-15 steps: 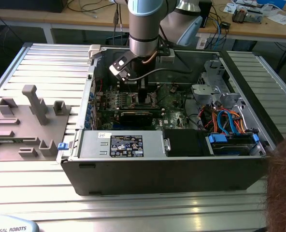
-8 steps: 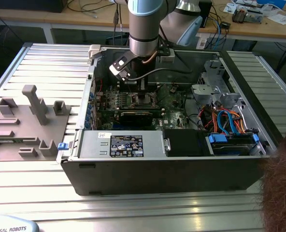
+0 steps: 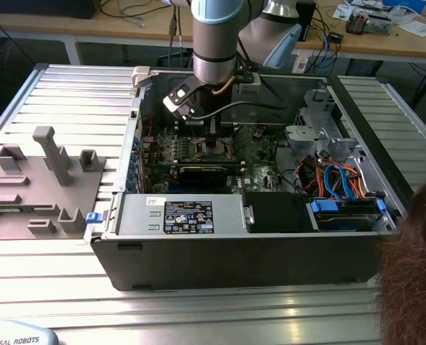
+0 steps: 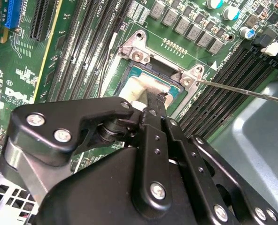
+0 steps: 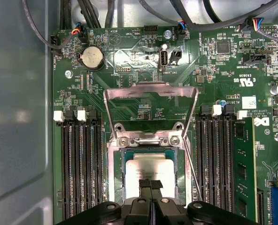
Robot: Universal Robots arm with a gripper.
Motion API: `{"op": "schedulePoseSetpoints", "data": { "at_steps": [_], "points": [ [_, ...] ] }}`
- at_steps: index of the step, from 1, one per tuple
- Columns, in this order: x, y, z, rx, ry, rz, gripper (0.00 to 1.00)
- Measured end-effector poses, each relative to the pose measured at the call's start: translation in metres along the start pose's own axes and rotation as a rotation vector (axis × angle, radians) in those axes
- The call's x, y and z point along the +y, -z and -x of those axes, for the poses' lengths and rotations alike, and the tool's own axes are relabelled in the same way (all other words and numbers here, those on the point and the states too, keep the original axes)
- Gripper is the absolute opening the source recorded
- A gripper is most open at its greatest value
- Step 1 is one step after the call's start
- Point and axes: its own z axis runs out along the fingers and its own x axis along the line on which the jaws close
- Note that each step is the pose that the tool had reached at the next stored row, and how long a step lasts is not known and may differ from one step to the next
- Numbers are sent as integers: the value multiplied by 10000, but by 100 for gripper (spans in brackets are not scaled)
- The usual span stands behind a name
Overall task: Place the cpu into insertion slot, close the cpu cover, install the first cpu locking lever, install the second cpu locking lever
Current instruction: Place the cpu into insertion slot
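Note:
The cpu point(image 5: 150, 169), a dull silver square, lies flat in the insertion slot point(image 5: 114, 180) on the green motherboard. It also shows in the second wrist view as the cpu point(image 4: 135, 86). My gripper point(image 5: 151, 183) is shut, its black fingertips pressed together right over the chip's near edge, with nothing seen between them. The cpu cover point(image 5: 150, 91) is swung open and stands away from the slot on its hinge side. A thin locking lever point(image 5: 191, 164) rises beside the slot, and it sticks out over the memory slots as a lever point(image 4: 242, 92). In the exterior view my gripper point(image 3: 214, 140) reaches down inside the case.
Long black memory slots point(image 5: 78, 164) flank the slot, with a green memory stick point(image 5: 242, 164) on one side. Cables point(image 3: 335, 176) and a drive cage crowd the exterior view's right. A grey fixture plate point(image 3: 40, 180) lies outside the case. A person's hair point(image 3: 414, 266) shows at the lower right.

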Motion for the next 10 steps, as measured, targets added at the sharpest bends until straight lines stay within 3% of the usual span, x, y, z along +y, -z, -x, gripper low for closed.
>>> {"op": "schedulePoseSetpoints", "data": {
  "at_steps": [10],
  "points": [
    [2, -22, 0, -3, 3, -45, 11]
  ]
}}
